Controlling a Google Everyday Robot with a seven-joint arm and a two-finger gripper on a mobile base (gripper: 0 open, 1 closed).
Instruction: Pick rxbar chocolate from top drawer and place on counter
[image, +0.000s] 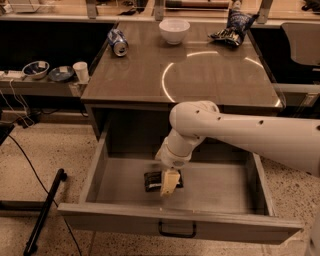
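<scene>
The robot's tool (169, 183) hangs inside the open drawer (100, 172), over the right end of the black snack bar (152, 181) lying on its floor; its grip cannot be told.

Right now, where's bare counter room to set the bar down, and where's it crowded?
Bare: the front and middle of the counter, from its front edge back to the can, white bowl and chip bag, which crowd the back edge. In the top drawer, the right half is bare; the gripper hangs over the rxbar chocolate left of centre.
</scene>
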